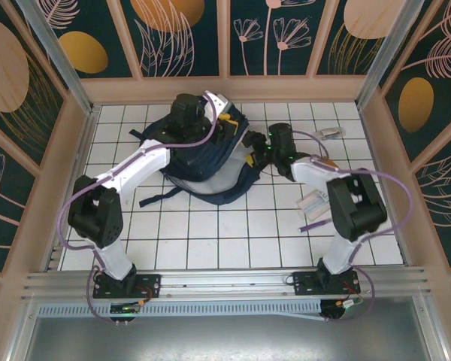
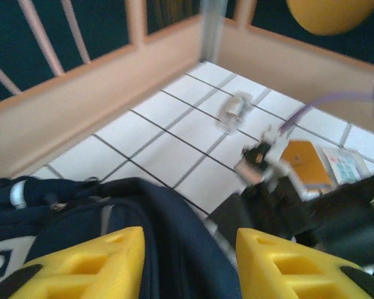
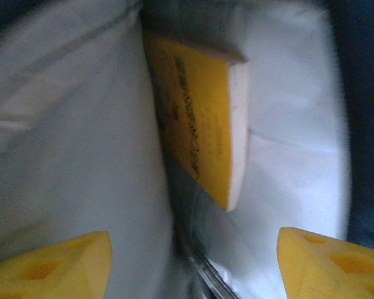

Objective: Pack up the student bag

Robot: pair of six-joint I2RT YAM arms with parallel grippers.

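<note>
From above, the student bag [image 1: 199, 162], a large navy-blue fabric backpack with thin white stripes, lies on the white tiled counter [image 1: 210, 233], toward the far side and just left of centre. The left end effector [image 1: 224, 120] hangs over the bag's far right corner. The right end effector [image 1: 257, 156] is at the bag's right side, at its pale opening. A small clear object [image 1: 331, 134], a white and teal packet [image 1: 316, 203] and a purple pen [image 1: 313, 224] lie on the right of the counter, apart from the bag.

In the left wrist view, the left end effector [image 2: 190, 261] has its yellow fingers [image 2: 93, 261] apart, with the bag's navy fabric [image 2: 68, 202] showing between and beneath them, not pinched.

In the right wrist view, the right end effector [image 3: 190, 265] stands wide apart and holds nothing. Beyond it, a thin yellow book with white page edges [image 3: 196, 118] stands tilted inside the bag's light grey lining [image 3: 68, 124].
</note>
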